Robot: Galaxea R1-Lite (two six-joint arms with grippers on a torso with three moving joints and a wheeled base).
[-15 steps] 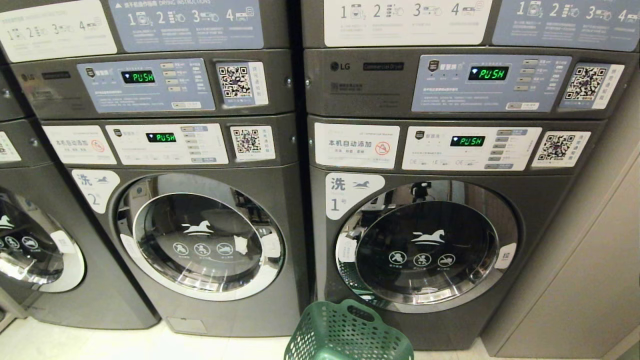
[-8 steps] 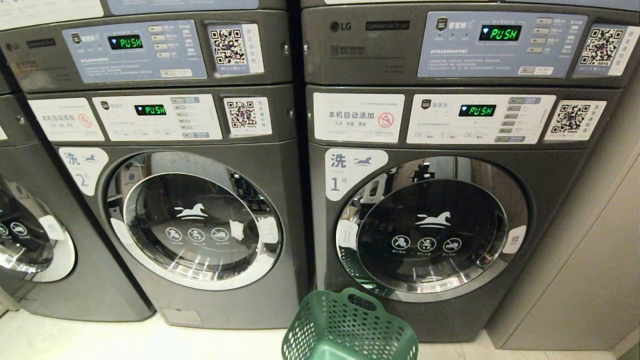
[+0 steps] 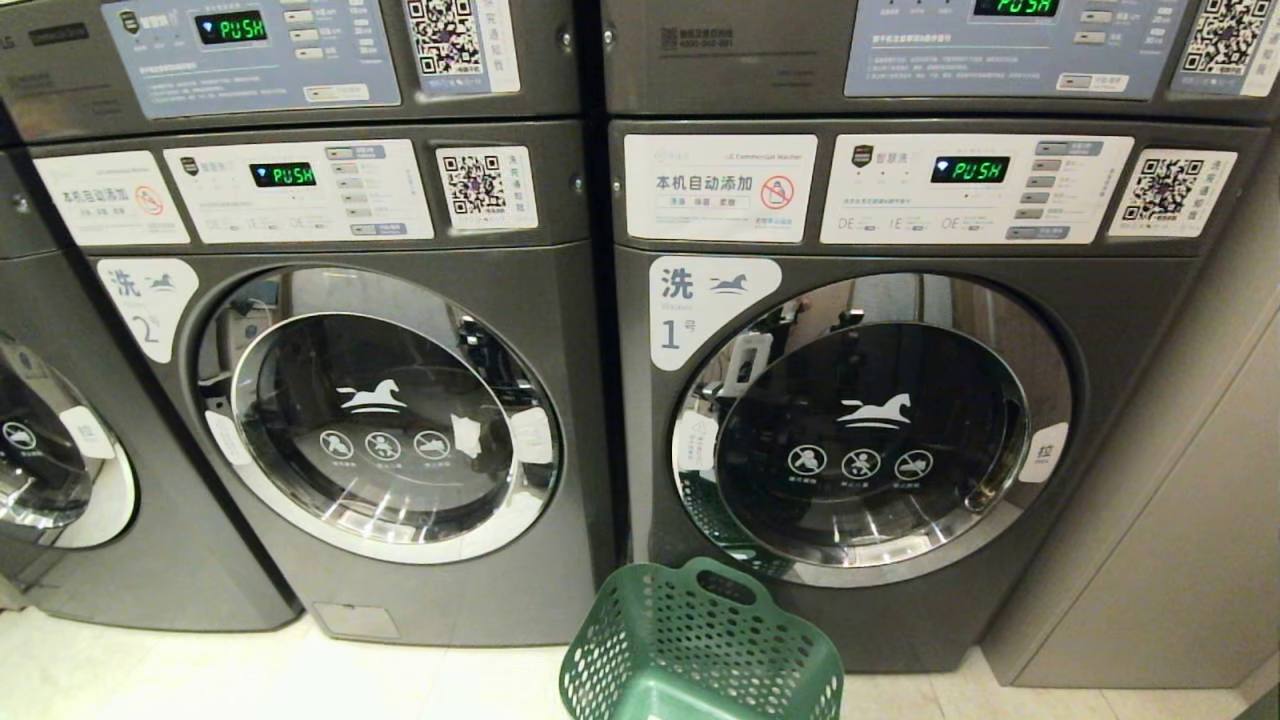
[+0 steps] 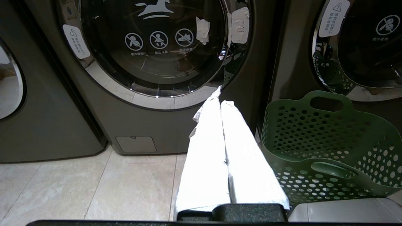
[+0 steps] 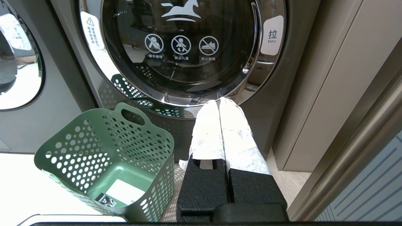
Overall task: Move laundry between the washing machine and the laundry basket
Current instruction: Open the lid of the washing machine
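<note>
Looking down from the head, neither arm shows at all, and the laundry basket [image 3: 700, 650] is cut off by the lower edge, so only its near part is out of view. The dark door glass of the washing machine marked 1 [image 3: 870, 440] mirrors the room, and whether any laundry lies behind it cannot be told. The stacked unit above it is cropped at the top, and a third washer at the far left shows only part of its door.

The basket is green plastic, pierced all over with round holes, with a cut-out handle at each end. It stands on the pale tiled floor [image 3: 250, 680], just in front of the seam between washer 1 and the washing machine marked 2 [image 3: 380, 420]. In the right wrist view it holds no clothes, only a white label lying on its bottom [image 5: 124, 191]. Both washer doors are shut, and both panels show a green PUSH readout.

The left tool [image 4: 220, 100] has its white-wrapped fingers [image 4: 205, 150] pressed together on nothing; it hangs low over the floor, pointing at the base of washer 2, with the basket just beside it. The right tool [image 5: 218, 102] is likewise closed and empty, aimed at the lower rim of washer 1's door, the basket near it on the side toward the other arm.
</note>
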